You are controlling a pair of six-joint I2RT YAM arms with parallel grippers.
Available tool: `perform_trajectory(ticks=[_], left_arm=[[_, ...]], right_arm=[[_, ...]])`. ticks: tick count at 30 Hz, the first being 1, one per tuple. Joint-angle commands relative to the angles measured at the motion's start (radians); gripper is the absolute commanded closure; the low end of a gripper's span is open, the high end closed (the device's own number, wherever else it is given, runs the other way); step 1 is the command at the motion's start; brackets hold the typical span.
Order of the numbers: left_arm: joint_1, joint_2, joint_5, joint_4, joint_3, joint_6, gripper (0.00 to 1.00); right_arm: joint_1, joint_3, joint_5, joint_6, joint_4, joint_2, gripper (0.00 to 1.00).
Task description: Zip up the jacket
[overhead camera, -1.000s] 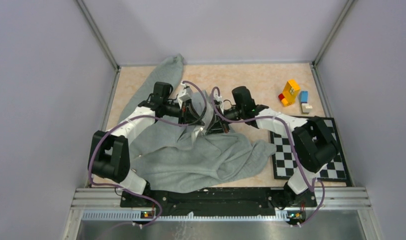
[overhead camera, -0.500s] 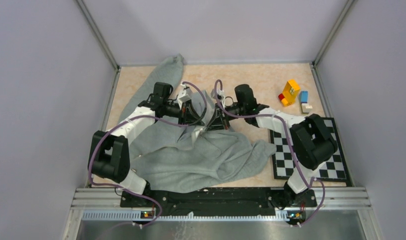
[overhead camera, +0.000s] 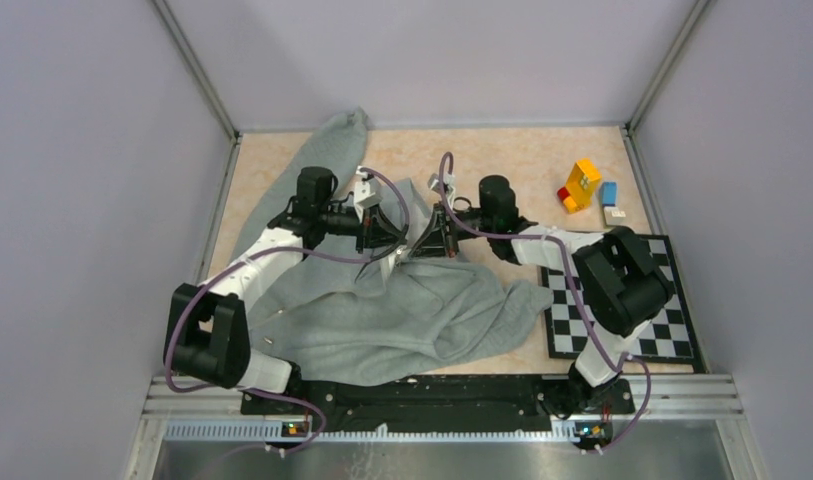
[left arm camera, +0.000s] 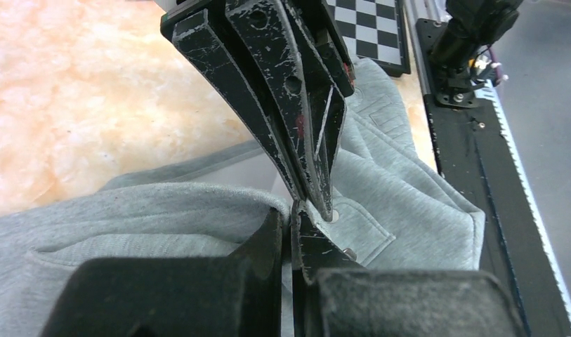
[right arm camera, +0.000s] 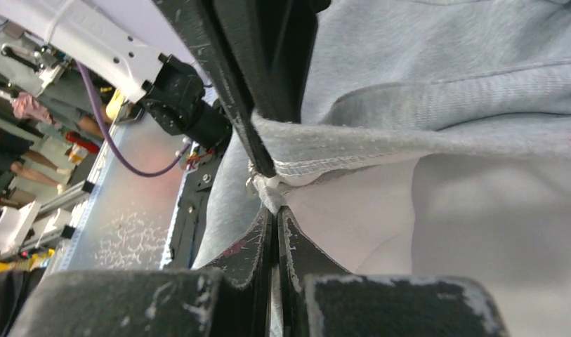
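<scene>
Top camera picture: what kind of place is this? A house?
Probably a robot testing booth, not a house: a left arm and right arm bolted at a table's near edge pinch a jacket, plain walls box it in, and a checkerboard lies nearby.

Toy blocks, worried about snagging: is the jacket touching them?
No, the toy blocks stand apart from the jacket, bare tabletop between.

Pale lilac walls [overhead camera: 432, 60], marbled beige tabletop [overhead camera: 512, 160], aluminium corner rails [overhead camera: 196, 70]
</scene>
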Motion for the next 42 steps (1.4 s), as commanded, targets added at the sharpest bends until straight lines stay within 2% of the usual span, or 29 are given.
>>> perform_trajectory(ticks=[1,6,16,20,24,26,32,39,42], left_arm=[[-0.011,-0.054,-0.053,0.176,-0.052,-0.099,1.0],[-0.024,-0.06,-0.066,0.209,-0.071,-0.127,1.0],[-0.026,-0.082,-0.116,0.256,-0.095,-0.148,1.0],[-0.027,-0.095,-0.137,0.292,-0.116,-0.163,1.0],[-0.027,-0.103,-0.187,0.322,-0.134,-0.171,1.0],[-0.033,-0.11,-0.218,0.342,-0.146,-0.181,1.0],[-0.051,-0.14,-0.289,0.423,-0.189,-0.204,1.0],[-0.054,-0.122,-0.267,0.443,-0.186,-0.23,1.0],[-0.055,-0.115,-0.253,0.443,-0.183,-0.236,1.0]], right_arm=[[-0.01,0.001,0.083,0.119,0.172,0.016,1.0],[-0.01,-0.014,0.114,0.195,0.253,0.034,1.0],[-0.015,-0.008,0.12,0.249,0.283,0.063,1.0],[-0.033,-0.037,0.113,0.376,0.445,0.076,1.0],[-0.046,-0.053,0.075,0.583,0.687,0.12,1.0],[-0.048,-0.05,0.065,0.624,0.738,0.131,1.0],[-0.048,-0.046,0.085,0.645,0.729,0.138,1.0],[-0.047,-0.049,0.099,0.676,0.797,0.167,1.0],[-0.046,-0.05,0.1,0.687,0.839,0.181,0.94]])
